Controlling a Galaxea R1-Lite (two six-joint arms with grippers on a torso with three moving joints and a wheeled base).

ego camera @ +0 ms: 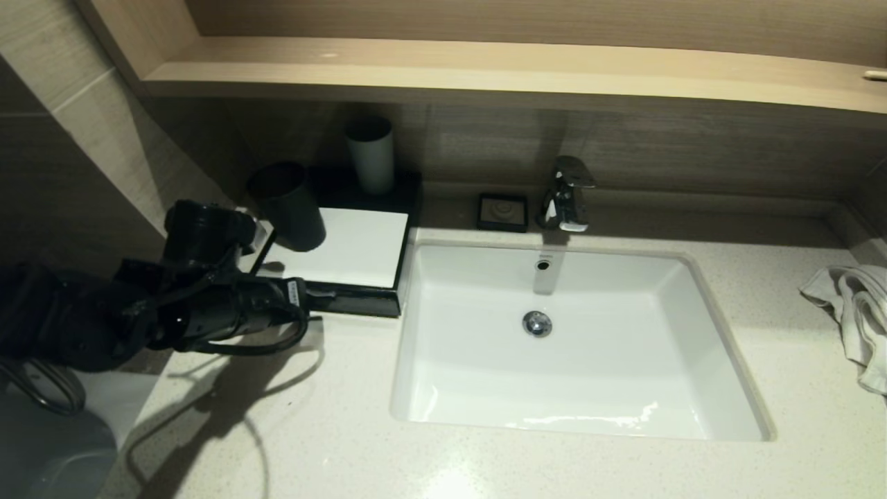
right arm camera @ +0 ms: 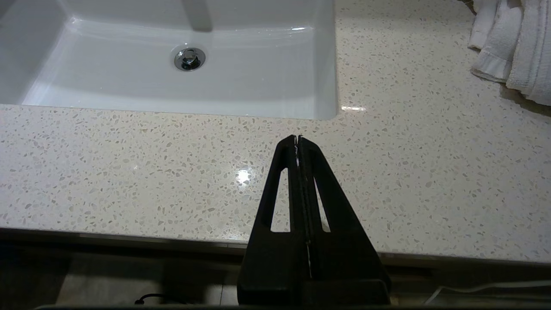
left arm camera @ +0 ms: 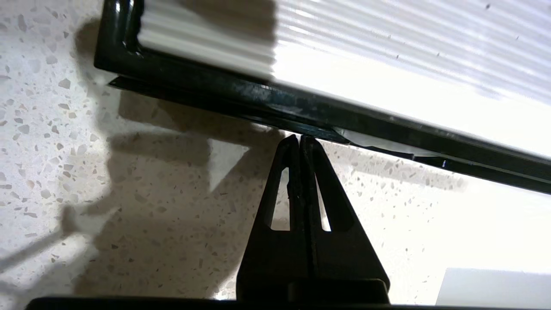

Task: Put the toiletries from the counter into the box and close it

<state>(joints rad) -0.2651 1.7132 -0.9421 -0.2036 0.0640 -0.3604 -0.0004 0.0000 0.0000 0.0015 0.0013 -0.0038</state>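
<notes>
The left hand point(left arm camera: 300, 138), pinched shut on nothing, noses against the box point(ego camera: 360, 299) drawer front, low on the surface point(ego camera: 332, 443) beside the sink. The box looks rigid and glossy, probably slippery; push flat on its front edge.

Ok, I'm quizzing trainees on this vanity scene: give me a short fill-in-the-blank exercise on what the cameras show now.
1. The left gripper, fingers pressed together, has its tips at the black front edge of the ____.
2. The dark cup stands on the box's ____ top panel.
3. The crumpled towel lies on the counter to the robot's ____ of the sink.
4. The right gripper is ____.

Missing words: box; white; right; shut
</notes>
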